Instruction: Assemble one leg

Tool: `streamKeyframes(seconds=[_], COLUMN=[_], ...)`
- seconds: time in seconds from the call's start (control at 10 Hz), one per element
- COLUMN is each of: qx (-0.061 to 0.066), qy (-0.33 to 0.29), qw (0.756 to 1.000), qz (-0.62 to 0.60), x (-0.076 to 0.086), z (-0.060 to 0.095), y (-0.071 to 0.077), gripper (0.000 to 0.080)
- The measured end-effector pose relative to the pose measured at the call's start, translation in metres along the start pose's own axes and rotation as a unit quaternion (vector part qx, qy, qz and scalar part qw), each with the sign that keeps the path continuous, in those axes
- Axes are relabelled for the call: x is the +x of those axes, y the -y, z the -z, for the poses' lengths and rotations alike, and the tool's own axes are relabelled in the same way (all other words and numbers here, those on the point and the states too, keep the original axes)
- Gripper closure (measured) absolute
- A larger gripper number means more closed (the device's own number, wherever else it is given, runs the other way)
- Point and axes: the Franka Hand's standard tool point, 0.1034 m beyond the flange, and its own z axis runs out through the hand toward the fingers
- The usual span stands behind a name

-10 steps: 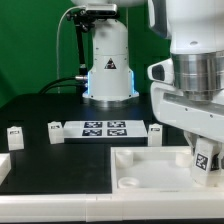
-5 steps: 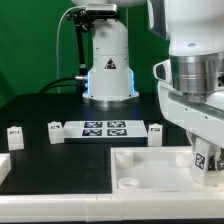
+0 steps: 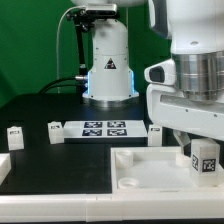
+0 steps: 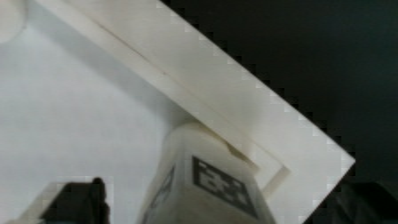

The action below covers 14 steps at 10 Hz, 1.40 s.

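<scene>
My gripper [image 3: 203, 166] is open around a leg [image 3: 206, 159], a small white post with a black-and-white tag on its face. The leg stands upright at the corner of the large white panel [image 3: 150, 172] on the exterior view's right. In the wrist view the leg [image 4: 210, 172] stands between my dark fingers [image 4: 71, 202] right at the panel's rimmed corner [image 4: 267, 150]. I cannot tell whether the leg's lower end touches the corner socket.
The marker board [image 3: 103, 128] lies behind the panel. Loose legs stand near it: one on its right [image 3: 155, 133], one on its left [image 3: 54, 131], one farther left [image 3: 14, 133]. A white part [image 3: 3, 165] shows at the left edge. The robot base [image 3: 108, 60] is at the back.
The hand has turned about its upright axis. The leg now stands more upright and sits slightly lower at the panel's corner.
</scene>
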Motion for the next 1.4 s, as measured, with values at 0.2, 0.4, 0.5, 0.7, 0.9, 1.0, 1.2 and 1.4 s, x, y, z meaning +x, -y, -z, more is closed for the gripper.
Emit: streamKeyframes(seconds=[0.2,0.4,0.5,0.7,0.9,1.0,1.2,1.4], qx=[0.000,-0.004,-0.010,-0.015,-0.016,-0.016,-0.017,-0.018], qy=[0.000,-0.002,-0.005,-0.006,-0.005,-0.005,-0.006,-0.006], qw=[0.992,0.974,0.954,0.922,0.898,0.899,0.899,0.905], qz=[0.124,0.226,0.300,0.386,0.439,0.438,0.438,0.424], x=[0.0002,0.0001,0.0011,0.0022,0.0031,0.0031,0.0045,0.0055], z=[0.0000,0.0000,0.0002,0.0002,0.0001,0.0000,0.0001,-0.0001], y=[-0.0001,-0.0001,-0.0008,-0.0019,-0.0030,-0.0031,-0.0044,-0.0056], gripper=[0.0151,0.0151,0.0150,0.0150,0.0150,0.0270,0.0412,0.0508])
